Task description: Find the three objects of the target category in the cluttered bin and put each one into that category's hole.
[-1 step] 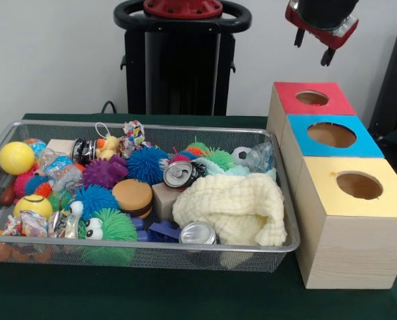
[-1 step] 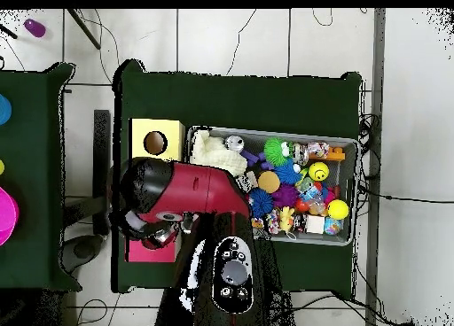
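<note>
**Q:** Nearest us sits the yellow-topped box (image 1: pixel 358 185) on the green counter (image 1: pixel 185 293). Where is the hand?

**A:** The hand (image 1: pixel 313 47) hangs high above the red-topped box (image 1: pixel 311 98). Its two prongs are spread apart with nothing between them. Below it, the blue-topped box (image 1: pixel 331 135) stands between the red one and the yellow one, and all three holes look clear.

**Q:** And the target things?

**A:** I can't tell the category for sure. My guess is the cans, since three show in the mesh bin (image 1: pixel 151 248). The middle can (image 1: pixel 181 173) lies on its side among the spiky balls. The front can (image 1: pixel 198 233) is against the near wall, touching the cream cloth (image 1: pixel 231 207). The far can (image 1: pixel 83 150) is close to the back-left corner.

**Q:** How would they handle?

**A:** Probably light, thin-walled and slick, so they would be easy to dent or squirt loose. I'd take the middle can across its round body, because it lies the most exposed. The cloth crowds the front one.
</note>
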Robot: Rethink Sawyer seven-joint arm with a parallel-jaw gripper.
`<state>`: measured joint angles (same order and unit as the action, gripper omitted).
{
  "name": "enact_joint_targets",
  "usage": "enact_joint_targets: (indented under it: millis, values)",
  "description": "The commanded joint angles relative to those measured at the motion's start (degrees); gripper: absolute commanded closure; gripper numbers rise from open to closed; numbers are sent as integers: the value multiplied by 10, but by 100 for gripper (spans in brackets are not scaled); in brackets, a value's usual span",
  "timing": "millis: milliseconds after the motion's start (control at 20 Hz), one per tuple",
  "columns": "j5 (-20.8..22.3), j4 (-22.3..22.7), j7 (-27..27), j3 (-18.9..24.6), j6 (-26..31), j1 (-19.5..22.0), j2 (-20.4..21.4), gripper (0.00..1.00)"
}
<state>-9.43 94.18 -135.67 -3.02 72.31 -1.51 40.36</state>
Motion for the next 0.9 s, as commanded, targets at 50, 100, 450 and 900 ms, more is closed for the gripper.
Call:
enact_joint_targets:
  millis: [50,100,450,900]
  values:
    - [82,-39,15,25,-84,-10,-21,0]
    - [112,-47,17,16,-119,-16,-34,0]
    - [361,-93,-24,-60,-400,-60,-121,0]
    - [407,-92,-3,-96,-451,-51,-131,0]
